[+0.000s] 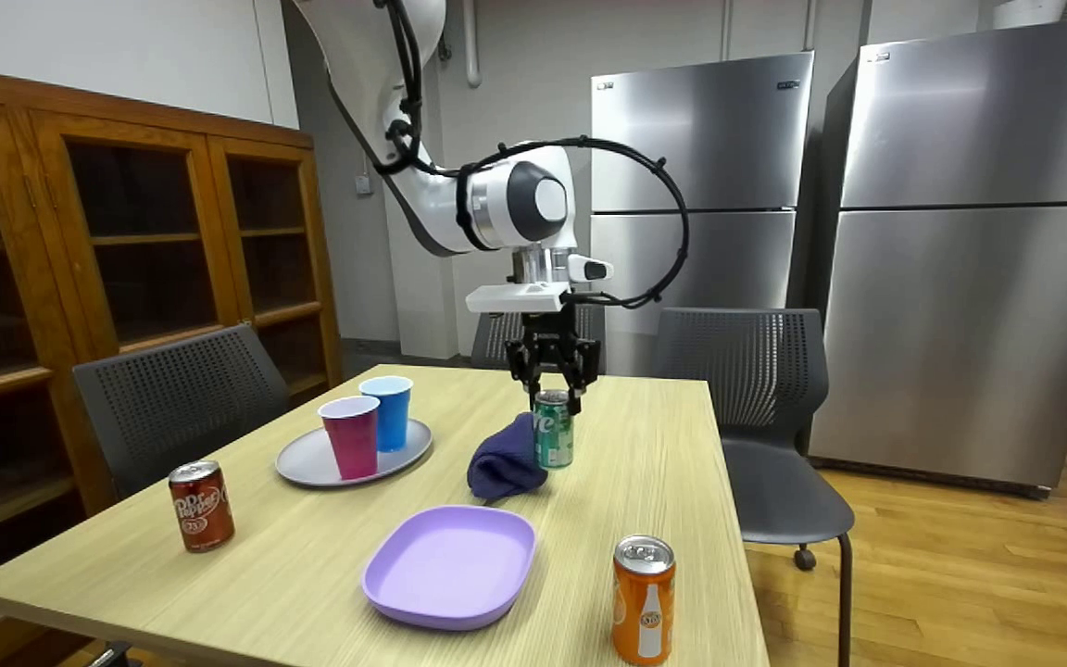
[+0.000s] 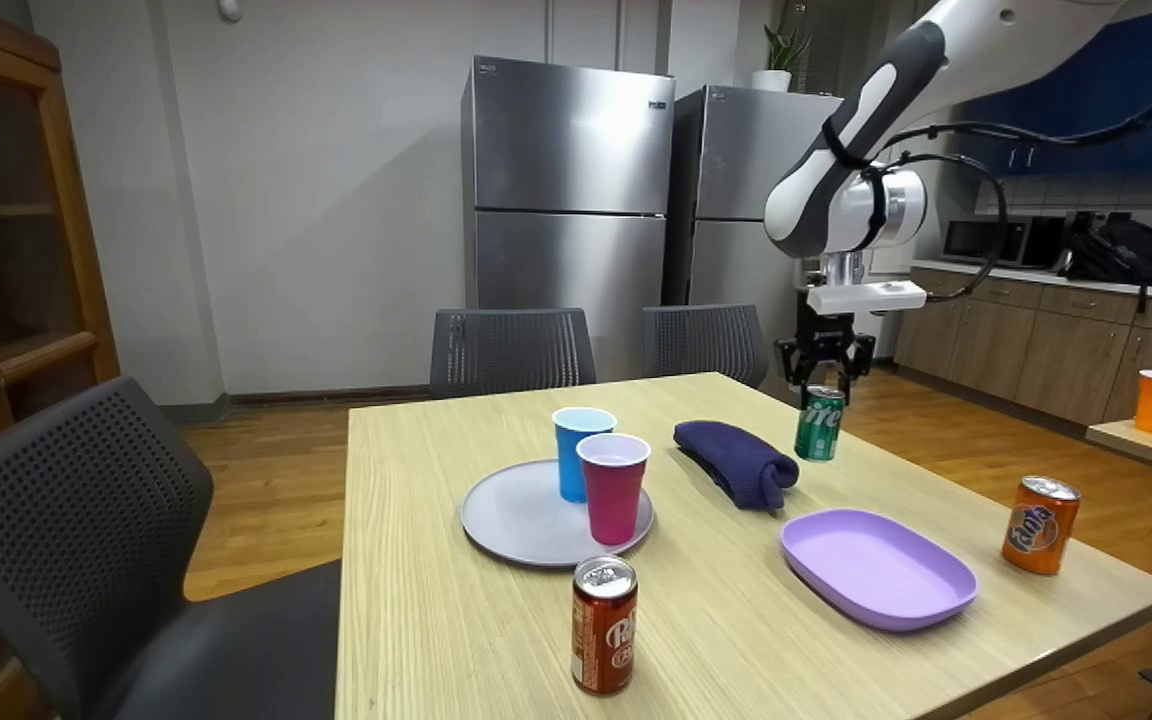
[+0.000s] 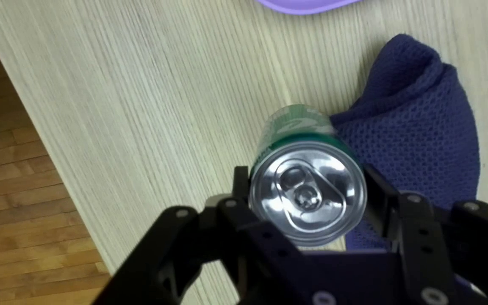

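Note:
My gripper [image 1: 555, 396] points down with its black fingers closed around the upper part of a green can [image 1: 554, 437]. In the wrist view the fingertips [image 3: 306, 182] lie against both sides of the can [image 3: 307, 195], just below its silver lid. The can is upright and looks slightly raised off the table; its base is hidden in the wrist view. It also shows between the fingers in an exterior view [image 2: 819, 430]. A folded navy cloth [image 1: 503, 459] lies right beside it and partly under the right finger in the wrist view [image 3: 422, 140].
A purple plate [image 1: 450, 565] lies in front of the cloth. An orange can [image 1: 645, 607] and a dark red can [image 1: 202, 511] stand on the table. A grey plate [image 1: 305, 463] holds a pink cup [image 1: 351, 440] and a blue cup [image 1: 391, 417]. Chairs [image 1: 742, 366] surround the table.

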You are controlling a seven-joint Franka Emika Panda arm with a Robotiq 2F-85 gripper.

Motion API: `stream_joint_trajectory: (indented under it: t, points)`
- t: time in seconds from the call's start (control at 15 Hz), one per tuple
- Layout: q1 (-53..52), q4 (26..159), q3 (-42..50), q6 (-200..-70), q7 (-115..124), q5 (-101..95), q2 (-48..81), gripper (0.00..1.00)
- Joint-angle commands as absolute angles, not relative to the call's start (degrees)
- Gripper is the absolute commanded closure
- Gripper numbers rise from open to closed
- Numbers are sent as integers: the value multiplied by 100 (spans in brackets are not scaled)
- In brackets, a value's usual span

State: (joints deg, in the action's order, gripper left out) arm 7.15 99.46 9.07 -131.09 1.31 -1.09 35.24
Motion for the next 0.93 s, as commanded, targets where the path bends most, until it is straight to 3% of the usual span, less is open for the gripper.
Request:
stream_joint_trajectory:
  t: [0.0, 0.87]
  points:
    - [779, 10814, 677, -13143, -467, -210, 2736, 60]
    - [694, 12356, 410, -13656, -1694, -654, 1860, 60]
